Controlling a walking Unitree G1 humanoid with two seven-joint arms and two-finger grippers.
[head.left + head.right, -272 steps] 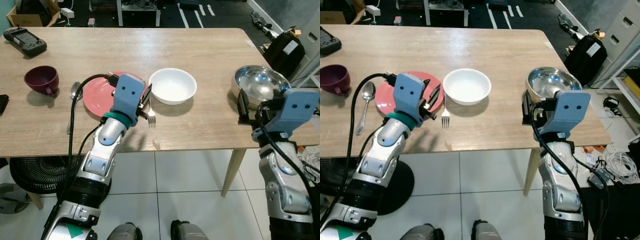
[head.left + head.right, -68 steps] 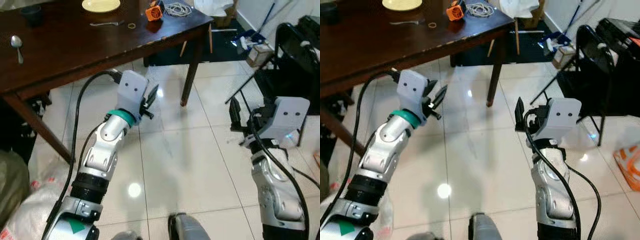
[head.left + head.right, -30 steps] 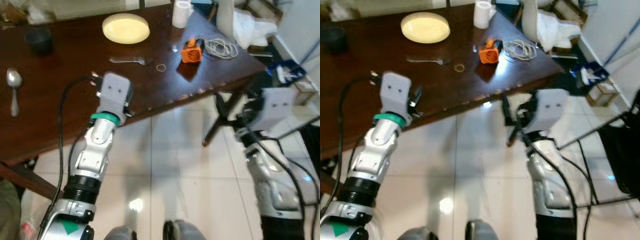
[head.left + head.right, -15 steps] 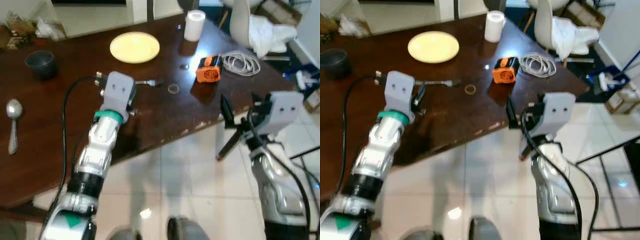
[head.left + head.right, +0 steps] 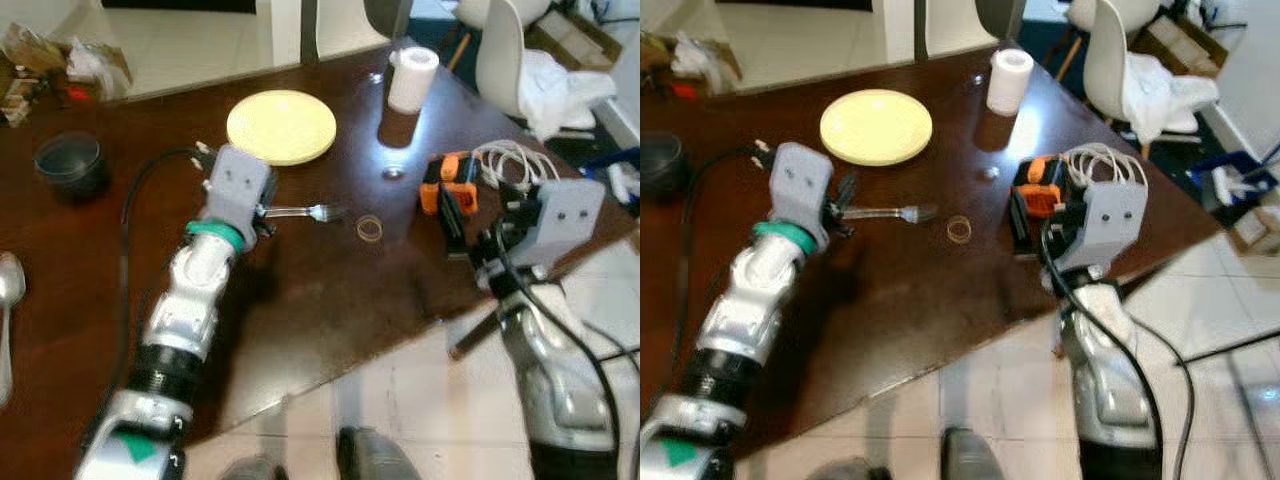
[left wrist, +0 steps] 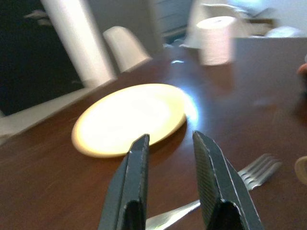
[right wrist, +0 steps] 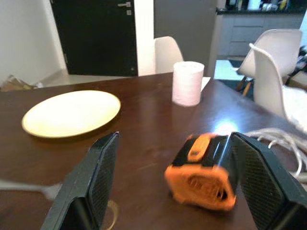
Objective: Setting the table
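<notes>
fork [image 5: 300, 212] lies under the outstretched left pincer [image 6: 170, 143], fingers slightly apart.

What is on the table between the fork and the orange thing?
A small rubber band lies on the dark table, between the fork and the orange tape measure, in the left eye view.

— Where are your head views?
— High above, looking down at the table [image 5: 330, 290].
— The wrist cameras?
— Low, close; both share the yellow plate [image 6: 129, 117].

Silver jointed arms, blue-grey wrist housings, a teal ring and black cable on the left.
</notes>
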